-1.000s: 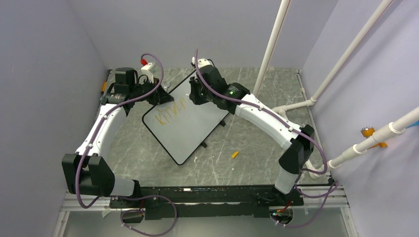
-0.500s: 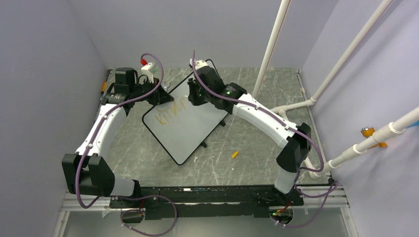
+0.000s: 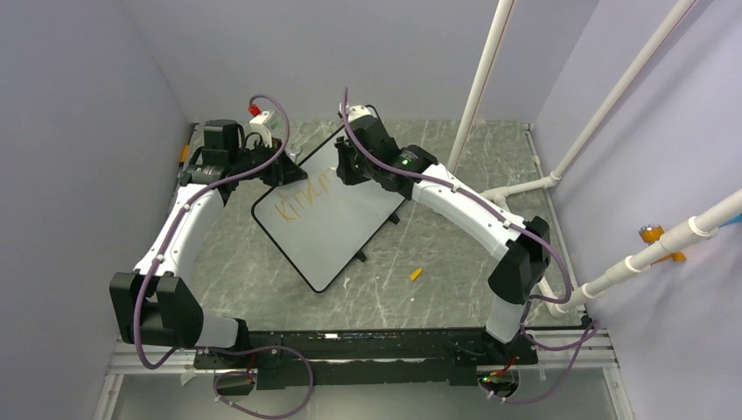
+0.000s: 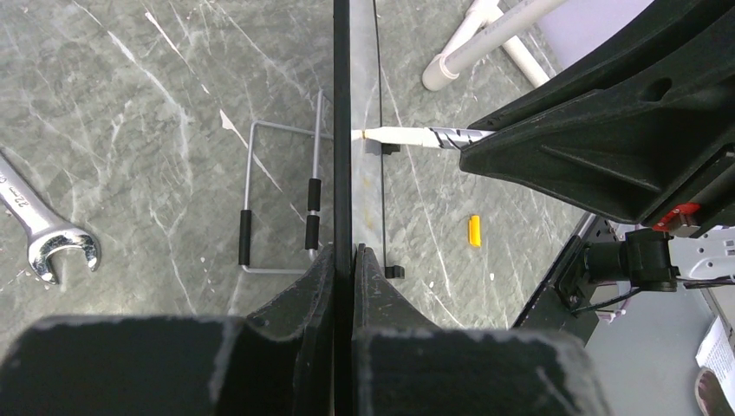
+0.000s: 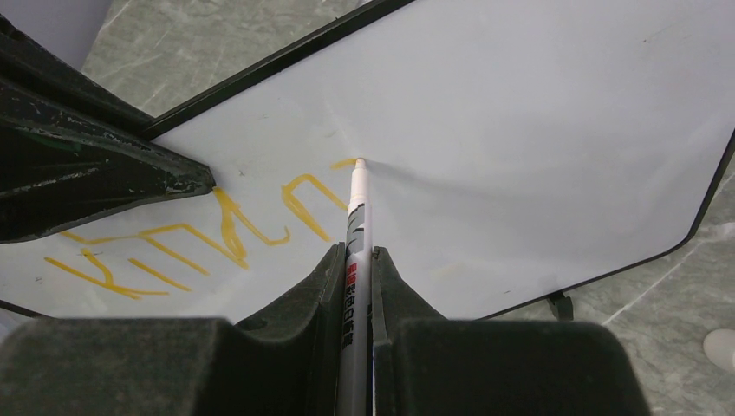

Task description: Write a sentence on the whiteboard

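The whiteboard (image 3: pixel 337 223) lies tilted at the table's middle, black-framed. One line of orange-yellow lettering (image 3: pixel 297 199) runs near its upper left; it also shows in the right wrist view (image 5: pixel 199 238). My left gripper (image 3: pixel 289 169) is shut on the whiteboard's upper left edge, seen edge-on in the left wrist view (image 4: pixel 342 130). My right gripper (image 3: pixel 343 175) is shut on a white marker (image 5: pixel 355 251). The marker's tip touches the whiteboard (image 5: pixel 537 130) at the end of the last stroke. The marker also shows in the left wrist view (image 4: pixel 407 135).
A small orange marker cap (image 3: pixel 416 274) lies on the grey marbled table right of the board. A wire stand (image 4: pixel 282 204) and a wrench (image 4: pixel 43 230) lie under and beside the board. White pipes (image 3: pixel 525 184) rise at the right.
My right gripper has shifted slightly down along the board with the marker, adding to the last stroke. The left arm and the board have not moved.
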Controlling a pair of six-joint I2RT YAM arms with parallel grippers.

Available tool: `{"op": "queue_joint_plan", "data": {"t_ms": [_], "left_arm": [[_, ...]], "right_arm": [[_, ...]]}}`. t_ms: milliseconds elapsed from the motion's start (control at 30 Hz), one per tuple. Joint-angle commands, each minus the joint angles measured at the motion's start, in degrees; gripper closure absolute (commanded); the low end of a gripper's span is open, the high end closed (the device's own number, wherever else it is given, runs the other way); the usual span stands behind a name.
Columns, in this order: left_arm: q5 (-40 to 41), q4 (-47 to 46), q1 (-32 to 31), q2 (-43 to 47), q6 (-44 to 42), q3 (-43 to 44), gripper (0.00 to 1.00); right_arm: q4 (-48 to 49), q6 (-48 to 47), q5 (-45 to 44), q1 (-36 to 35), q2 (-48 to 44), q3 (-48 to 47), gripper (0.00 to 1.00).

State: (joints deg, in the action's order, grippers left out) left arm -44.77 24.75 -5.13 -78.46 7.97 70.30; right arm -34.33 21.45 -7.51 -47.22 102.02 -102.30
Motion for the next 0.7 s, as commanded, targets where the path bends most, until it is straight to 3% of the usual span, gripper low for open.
{"op": "queue_joint_plan", "data": {"t_ms": [0, 667], "left_arm": [[-0.75, -1.47, -0.93, 2.07, -3.91, 1.01, 1.0], [-0.75, -1.38, -1.19, 2.0, -3.92, 1.07, 1.0]], "right_arm": [[-0.05, -0.35, -1.93, 0.41, 1.2, -3.64, 1.0], [0.47, -0.18, 1.56, -0.96, 2.01, -4.87, 1.0]]}}
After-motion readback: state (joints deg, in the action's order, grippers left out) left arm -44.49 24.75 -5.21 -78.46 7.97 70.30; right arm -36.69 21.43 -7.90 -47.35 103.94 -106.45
